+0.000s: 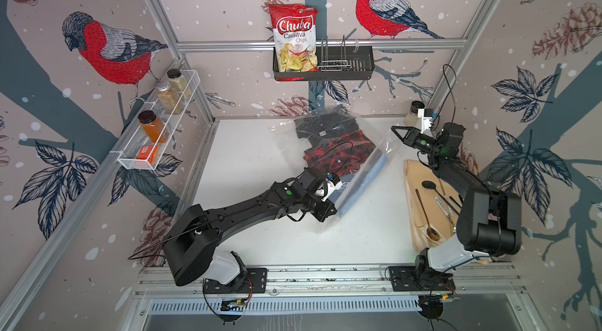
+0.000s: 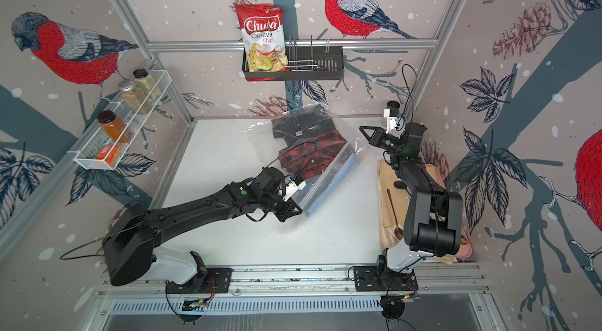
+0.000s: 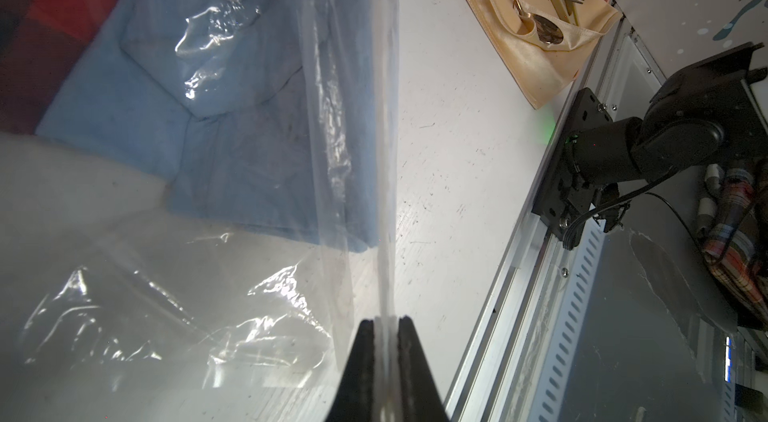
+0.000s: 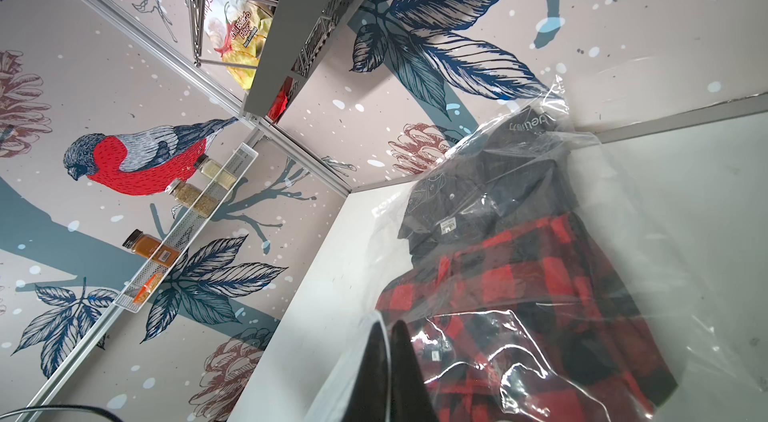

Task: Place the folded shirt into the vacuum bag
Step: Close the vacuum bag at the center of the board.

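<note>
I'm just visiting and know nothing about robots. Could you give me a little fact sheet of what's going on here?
Container: the vacuum bag, clear plastic, lying on the white table
Seen through the plastic: black shirt, red-black plaid shirt, light blue shirt
Left gripper: shut on the bag's edge
Right gripper: shut, beside the bag; whether it holds the plastic is unclear

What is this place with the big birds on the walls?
Probably a robot practice booth dressed up like a kitchen: two robot arms bolted to a metal rail, with a spice rack and a chip bag hung on wallpapered panels.
</note>
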Robot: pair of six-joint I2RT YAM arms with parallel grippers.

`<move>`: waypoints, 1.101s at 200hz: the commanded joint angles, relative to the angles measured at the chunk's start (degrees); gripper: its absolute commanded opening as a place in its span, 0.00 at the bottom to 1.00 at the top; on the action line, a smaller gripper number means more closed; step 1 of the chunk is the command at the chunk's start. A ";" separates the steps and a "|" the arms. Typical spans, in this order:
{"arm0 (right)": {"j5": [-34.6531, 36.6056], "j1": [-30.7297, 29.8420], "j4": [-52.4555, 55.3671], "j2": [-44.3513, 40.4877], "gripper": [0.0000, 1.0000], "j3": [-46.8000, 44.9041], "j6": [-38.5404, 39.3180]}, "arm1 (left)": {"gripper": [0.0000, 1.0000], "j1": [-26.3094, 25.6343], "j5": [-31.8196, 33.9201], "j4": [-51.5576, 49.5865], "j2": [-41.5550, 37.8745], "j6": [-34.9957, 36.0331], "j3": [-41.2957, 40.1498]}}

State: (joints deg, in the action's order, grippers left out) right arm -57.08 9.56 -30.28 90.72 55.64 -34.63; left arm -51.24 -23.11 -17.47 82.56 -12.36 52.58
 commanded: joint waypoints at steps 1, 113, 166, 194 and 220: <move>13.12 1.24 -11.04 -0.01 0.00 0.27 -2.02 | 0.00 -0.78 -1.97 -14.96 -0.45 -1.12 -1.20; 12.35 3.34 -13.70 0.86 0.00 -0.79 -4.54 | 0.00 -3.90 -1.36 -15.29 -1.62 -3.72 -2.56; 11.82 4.76 -15.04 1.29 0.00 -1.14 -5.96 | 0.00 -5.26 -1.05 -16.05 -1.96 -4.53 -2.74; 11.31 5.11 -16.24 1.74 0.00 -1.31 -6.93 | 0.00 -5.71 -0.85 -16.36 -1.71 -4.87 -2.53; 10.99 5.20 -16.84 2.05 0.00 -1.56 -7.42 | 0.00 -6.08 -0.59 -16.59 -1.57 -5.03 -2.31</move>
State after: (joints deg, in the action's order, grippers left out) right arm -57.08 13.82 -37.23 92.53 53.80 -40.47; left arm -56.58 -21.02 -19.25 80.71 -17.15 50.61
